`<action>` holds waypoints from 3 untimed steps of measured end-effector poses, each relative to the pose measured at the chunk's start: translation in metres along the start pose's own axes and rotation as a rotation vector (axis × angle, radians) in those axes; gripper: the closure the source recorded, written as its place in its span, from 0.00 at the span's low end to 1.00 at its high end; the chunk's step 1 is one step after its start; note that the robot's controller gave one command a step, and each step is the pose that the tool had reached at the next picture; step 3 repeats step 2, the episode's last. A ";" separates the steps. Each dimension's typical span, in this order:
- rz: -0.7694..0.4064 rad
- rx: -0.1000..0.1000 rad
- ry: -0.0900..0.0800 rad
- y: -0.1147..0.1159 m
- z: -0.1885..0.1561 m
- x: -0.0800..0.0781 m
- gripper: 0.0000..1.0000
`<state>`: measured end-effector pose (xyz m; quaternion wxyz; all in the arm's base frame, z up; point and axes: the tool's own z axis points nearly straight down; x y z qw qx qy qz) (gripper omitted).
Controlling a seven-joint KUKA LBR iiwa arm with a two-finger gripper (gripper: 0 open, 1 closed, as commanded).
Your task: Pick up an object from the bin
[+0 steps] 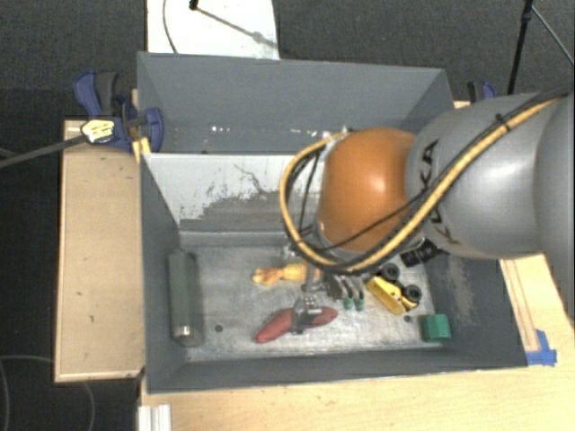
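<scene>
One grey metal bin [162, 241] frames the action, and the silver arm [503, 187] with its orange cover comes in from the right, low over the floor. Biggest loose thing is a dark green cylinder [184, 294] lying along the left wall, well apart from the play. Next comes the long red piece [274, 329] at centre front, and the gripper [308, 311] sits right over its right-hand end, touching it or very nearly. Whether the claw is open or clamped on it, I cannot tell from up here. Just behind lies a small orange-yellow toy [272, 275]. Off to the right are a yellow block [388, 294] and a little green cube [436, 328]. I read this as the grasp step. The next move calls for a firm close on the red piece, then a straight lift clear of its neighbours.
</scene>
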<state>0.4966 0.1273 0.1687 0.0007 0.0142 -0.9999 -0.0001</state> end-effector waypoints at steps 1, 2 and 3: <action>-0.083 -0.001 0.001 -0.010 0.097 -0.006 1.00; -0.082 -0.001 0.001 -0.010 0.097 -0.006 1.00; -0.082 -0.001 0.001 -0.010 0.097 -0.006 1.00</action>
